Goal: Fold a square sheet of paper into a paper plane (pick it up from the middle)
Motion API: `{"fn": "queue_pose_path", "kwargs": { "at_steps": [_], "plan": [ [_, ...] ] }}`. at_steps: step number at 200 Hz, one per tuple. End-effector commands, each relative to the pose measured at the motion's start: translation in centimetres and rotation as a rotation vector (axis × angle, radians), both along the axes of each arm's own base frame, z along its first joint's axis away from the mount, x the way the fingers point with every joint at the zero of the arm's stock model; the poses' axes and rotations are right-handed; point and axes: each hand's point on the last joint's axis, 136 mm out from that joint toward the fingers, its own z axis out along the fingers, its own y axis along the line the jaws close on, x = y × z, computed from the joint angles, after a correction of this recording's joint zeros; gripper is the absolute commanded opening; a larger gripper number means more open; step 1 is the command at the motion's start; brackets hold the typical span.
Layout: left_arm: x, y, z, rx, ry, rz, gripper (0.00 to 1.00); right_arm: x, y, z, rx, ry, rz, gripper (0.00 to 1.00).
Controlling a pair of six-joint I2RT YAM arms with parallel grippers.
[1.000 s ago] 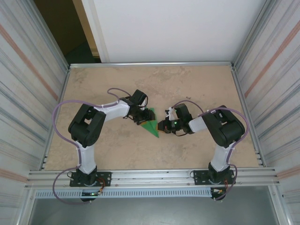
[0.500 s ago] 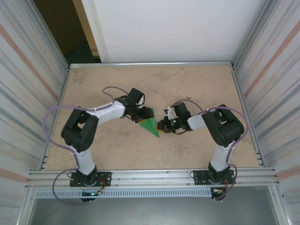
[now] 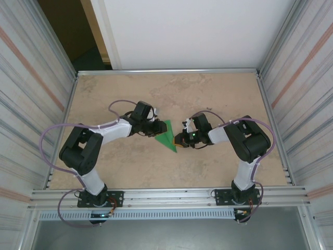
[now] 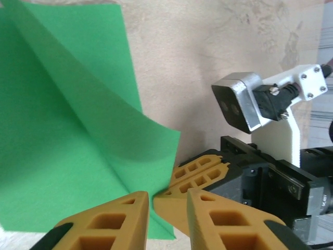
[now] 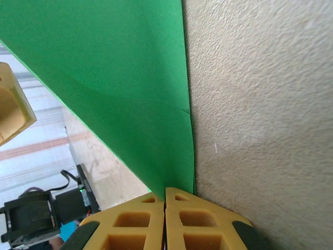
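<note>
Overhead, the green paper [image 3: 166, 134] lies about mid-table [image 3: 223, 94], folded down to a wedge with its sharp tip aimed at roughly 5 o'clock. One flap is lifted and curls up off the layer under it, which is easy to see from the left wrist.

The left gripper [image 4: 167, 195] comes in from the paper's 9 o'clock. Its orange fingers stand slightly apart, and the edge of the raised flap runs down into that narrow gap. I don't see it clamped.

The right gripper [image 5: 165, 190] sits at the paper's 4 o'clock with its fingers pressed flat together, pinching the edge just above the narrow tip of the wedge. From the left wrist those same orange fingers show right against the paper's edge, with the right arm's small silver camera block [image 4: 239, 101] just above them at about 1 o'clock.

Around it all:
- Both arms crowd the middle, the left arm [image 3: 83, 148] bent in from 8 o'clock and the right arm [image 3: 250, 138] from 4 o'clock.
- A lilac cable [image 3: 120, 102] loops above the left wrist.
- Ribbed metal walls [image 3: 31, 94] stand at 9 and 3 o'clock.
- A white panel [image 3: 197, 31] is at 12, with a dark doorway [image 3: 67, 31] at 11.
- A metal rail [image 3: 171, 198] runs along the 6 o'clock edge.
</note>
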Motion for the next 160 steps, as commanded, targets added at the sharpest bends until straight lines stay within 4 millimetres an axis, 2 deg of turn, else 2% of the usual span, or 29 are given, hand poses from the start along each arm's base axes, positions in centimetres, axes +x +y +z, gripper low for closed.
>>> {"fn": "queue_pose_path", "kwargs": {
  "at_steps": [1,98,160],
  "plan": [
    [0.3,-1.5,0.6,-0.090,-0.038,-0.052,0.24,-1.6,-2.0,-4.9,-0.149,0.084,-0.038,0.08],
    [1.0,-1.9,-2.7,-0.069,0.005,-0.055,0.18,-1.6,-2.2,-4.9,-0.144,0.087,-0.046,0.09],
    [1.4,-1.6,-3.9,-0.051,0.026,-0.043,0.17,-1.7,-2.4,-4.8,-0.141,0.091,-0.049,0.16]
  ]
}}
